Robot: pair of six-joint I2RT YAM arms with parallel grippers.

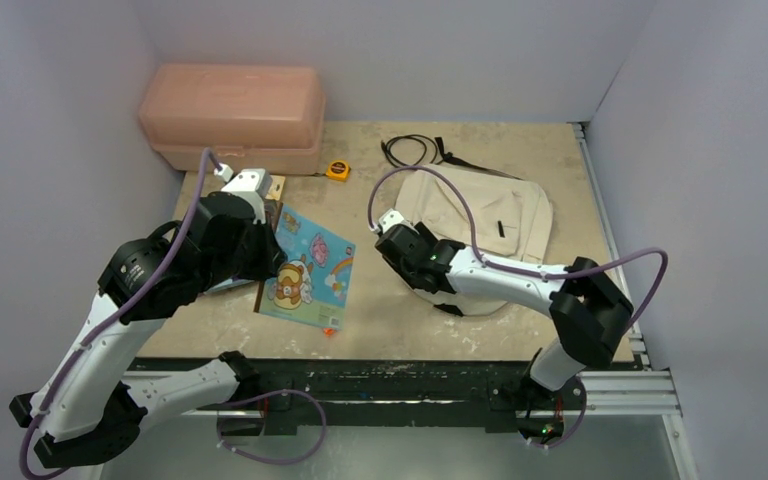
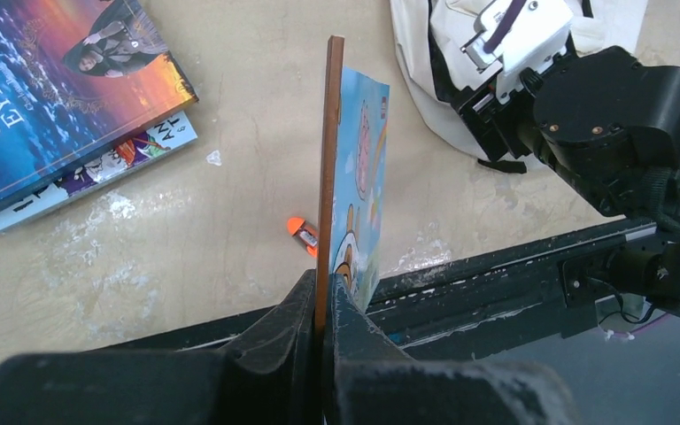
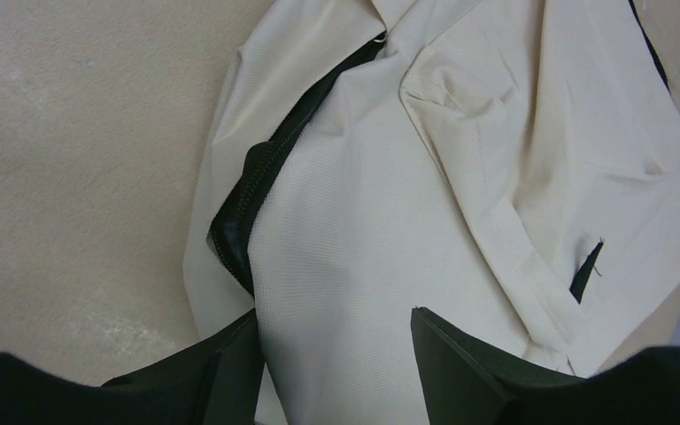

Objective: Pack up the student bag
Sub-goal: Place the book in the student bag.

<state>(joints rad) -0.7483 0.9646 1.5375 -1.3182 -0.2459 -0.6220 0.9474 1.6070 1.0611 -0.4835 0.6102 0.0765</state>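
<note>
The student bag (image 1: 505,215) is a cream fabric backpack lying flat at the right of the table. Its black zipper (image 3: 257,168) gapes open at the near-left side. My right gripper (image 1: 400,240) hangs over that corner. In the right wrist view it (image 3: 336,332) stands open, with a bulge of the bag's cloth (image 3: 513,159) between its fingers. My left gripper (image 2: 323,301) is shut on the edge of a thin blue picture book (image 2: 363,177). The book (image 1: 310,265) is lifted on edge above the table, left of the bag.
A pink plastic box (image 1: 232,115) stands at the back left, with a yellow tape measure (image 1: 337,170) and a black cord (image 1: 410,150) beside it. Two stacked books (image 2: 62,97) lie under the left arm. A small orange item (image 2: 304,232) lies by the black front rail (image 1: 400,375).
</note>
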